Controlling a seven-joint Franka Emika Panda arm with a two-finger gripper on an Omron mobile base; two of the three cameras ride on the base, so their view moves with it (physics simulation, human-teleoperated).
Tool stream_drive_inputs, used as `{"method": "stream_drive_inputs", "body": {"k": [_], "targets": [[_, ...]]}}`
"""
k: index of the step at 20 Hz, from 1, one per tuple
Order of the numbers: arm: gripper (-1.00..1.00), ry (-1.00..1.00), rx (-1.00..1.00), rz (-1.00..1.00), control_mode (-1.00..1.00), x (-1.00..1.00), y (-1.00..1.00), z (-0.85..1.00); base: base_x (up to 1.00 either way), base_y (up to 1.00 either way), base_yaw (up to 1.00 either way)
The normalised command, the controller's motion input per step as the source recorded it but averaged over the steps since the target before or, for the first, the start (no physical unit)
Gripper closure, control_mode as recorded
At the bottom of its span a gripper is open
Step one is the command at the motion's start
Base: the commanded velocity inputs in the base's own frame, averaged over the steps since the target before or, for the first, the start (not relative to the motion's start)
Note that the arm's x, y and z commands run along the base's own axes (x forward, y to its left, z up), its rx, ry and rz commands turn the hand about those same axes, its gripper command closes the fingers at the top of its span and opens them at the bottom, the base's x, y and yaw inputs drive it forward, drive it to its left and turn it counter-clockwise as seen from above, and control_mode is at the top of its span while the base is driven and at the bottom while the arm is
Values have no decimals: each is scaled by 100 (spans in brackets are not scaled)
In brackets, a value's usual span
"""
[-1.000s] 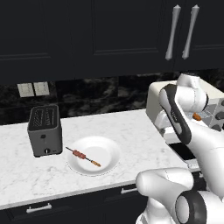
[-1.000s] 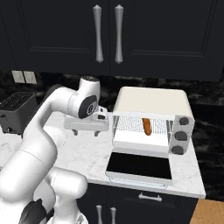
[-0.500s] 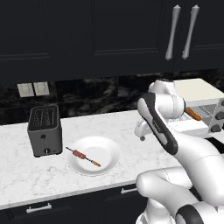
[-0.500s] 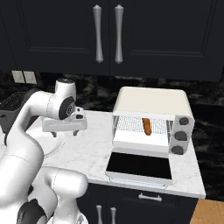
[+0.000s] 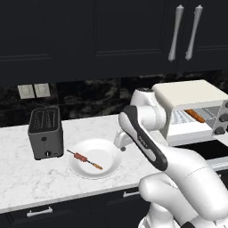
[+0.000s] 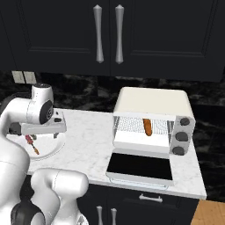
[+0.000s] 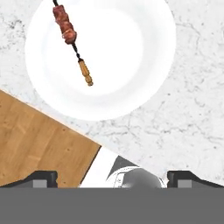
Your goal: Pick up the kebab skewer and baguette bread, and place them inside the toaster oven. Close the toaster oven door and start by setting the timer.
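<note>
The kebab skewer (image 5: 84, 159) (image 6: 31, 145) (image 7: 72, 41) lies on a white plate (image 5: 109, 153) (image 6: 52, 149) (image 7: 131, 57), left of the plate's middle. My gripper (image 5: 121, 143) (image 6: 44, 136) (image 7: 113, 178) hangs open and empty above the plate's right side, pointing down. The baguette bread (image 5: 195, 116) (image 6: 147, 126) rests on the wire rack inside the cream-white toaster oven (image 5: 187, 93) (image 6: 151, 101). The toaster oven door (image 6: 139, 166) is folded down flat in front of it.
A dark grey two-slot toaster (image 5: 44, 132) stands left of the plate. Dark upper cabinets with silver handles (image 6: 107, 33) hang above the counter. The wooden floor (image 7: 39, 140) shows past the counter's front edge, near the plate.
The arm has swung left from the toaster oven to above the plate. The gripper stayed open and empty; the baguette stays on the rack.
</note>
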Motion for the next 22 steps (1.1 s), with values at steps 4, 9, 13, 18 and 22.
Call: {"method": "stream_drive_inputs", "body": {"k": [4, 9, 13, 18, 22], "targets": [[-100, 0, 2, 1, -100, 0, 65, -6, 0, 0, 0], [-100, 0, 0, 0, -100, 7, 76, -27, 0, 0, 0], [-100, -2, 0, 1, -100, 47, 35, -43, 0, 0, 0], [-100, 0, 0, 2, -100, 50, 0, -44, 0, 0, 0], [-100, -1, 0, 3, -100, 21, 0, -60, 0, 0, 0]]}}
